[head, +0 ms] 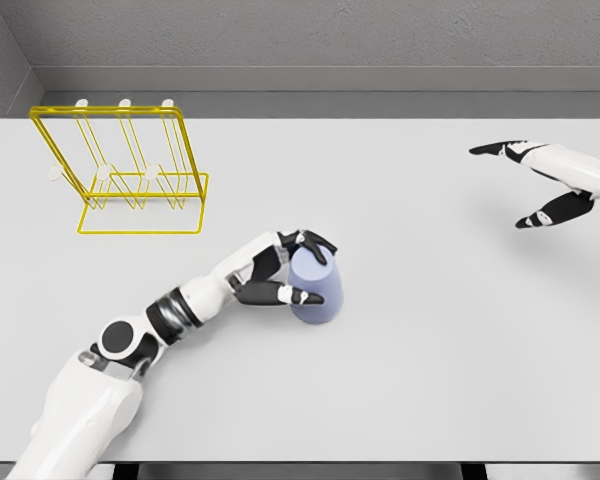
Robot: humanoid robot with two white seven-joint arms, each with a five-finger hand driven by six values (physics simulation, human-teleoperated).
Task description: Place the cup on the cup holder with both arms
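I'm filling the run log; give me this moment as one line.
left hand: shut on cup | right hand: open, idle at far right | cup holder: no cup on it | cup on table

The cup (315, 290) is pale lavender-blue. The holder (120, 170) is bright yellow wire with white peg tips. The table (430, 350) is plain light grey. Both arms are white with black joints.

My left hand (280, 272) sits near the middle of the table (430, 380), with the cup (315, 290) touching it on its right side. The rack (130, 170) stands well behind my left hand and off to its left. My right hand (550, 185) hangs far to the right, further back.
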